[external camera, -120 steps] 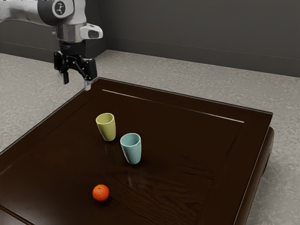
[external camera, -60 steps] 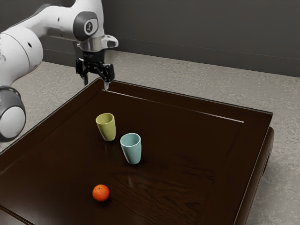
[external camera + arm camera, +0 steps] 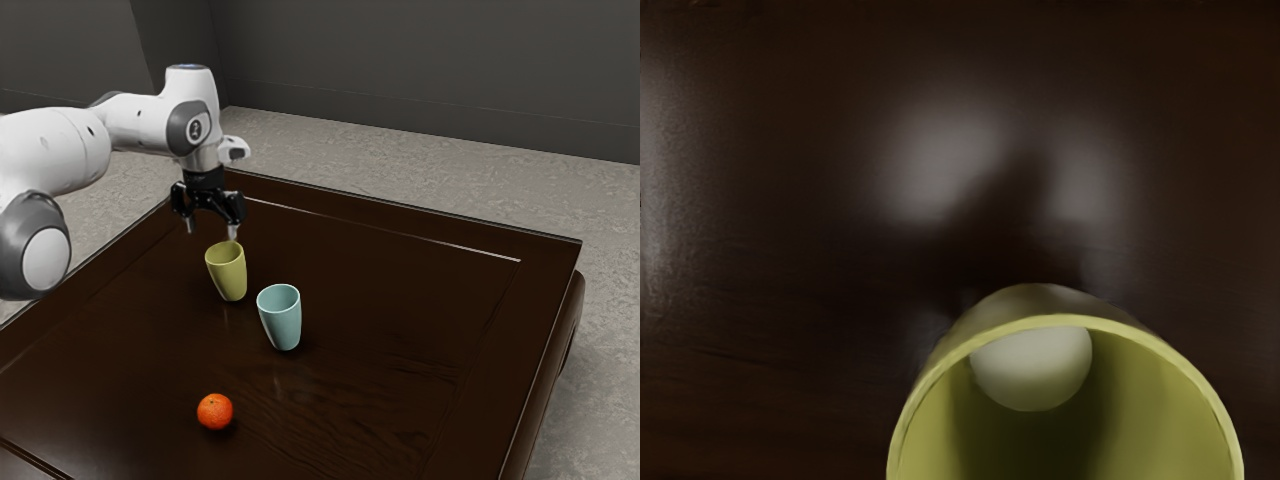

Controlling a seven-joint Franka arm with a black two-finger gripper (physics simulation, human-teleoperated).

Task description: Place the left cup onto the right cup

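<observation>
An olive-yellow cup point(image 3: 227, 270) stands upright on the dark wooden table point(image 3: 400, 300), toward the exterior view's left. A light blue cup point(image 3: 280, 316) stands just to its right and a little nearer the front. My gripper point(image 3: 210, 229) hangs open just above the yellow cup's rim, slightly behind it, with nothing between its fingers. In the wrist view the yellow cup point(image 3: 1060, 400) appears from above, its open mouth and pale bottom directly under my hand.
An orange point(image 3: 215, 411) lies near the table's front edge, in front of both cups. The table has a raised rim point(image 3: 380, 205) along its back and sides. Grey floor surrounds the table.
My arm has come down and toward the exterior view's right, from above the table's back left corner to just over the yellow cup. The cups and orange have not moved.
</observation>
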